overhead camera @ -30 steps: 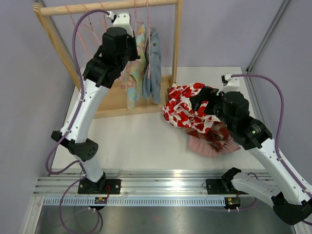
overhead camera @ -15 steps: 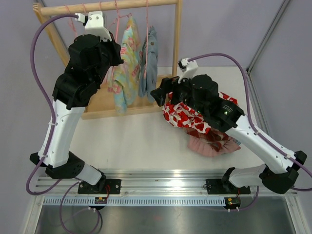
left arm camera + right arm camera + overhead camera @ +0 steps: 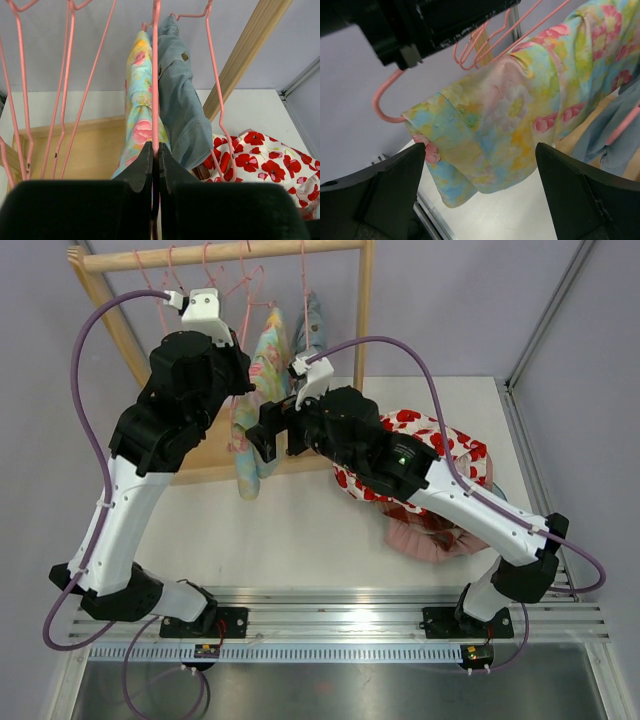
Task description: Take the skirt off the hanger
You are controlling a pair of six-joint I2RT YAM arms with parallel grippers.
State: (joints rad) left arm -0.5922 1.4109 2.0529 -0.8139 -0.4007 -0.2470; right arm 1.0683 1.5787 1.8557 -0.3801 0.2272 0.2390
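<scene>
Gripped the pink hanger [image 3: 155, 75] in the closed left pincer [image 3: 155, 150] — spread the right pincer [image 3: 481, 150] wide open, facing the hanging floral skirt [image 3: 510, 125], holding nothing.

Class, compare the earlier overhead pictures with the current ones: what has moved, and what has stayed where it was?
The left gripper, shut on the pink hanger, swung left along the rack, pulling the floral skirt away from the denim garment. The right gripper, open all along, left the poppy-print pile and reached up-left to straddle the skirt. The denim garment still hangs; pile and rack are unmoved.
</scene>
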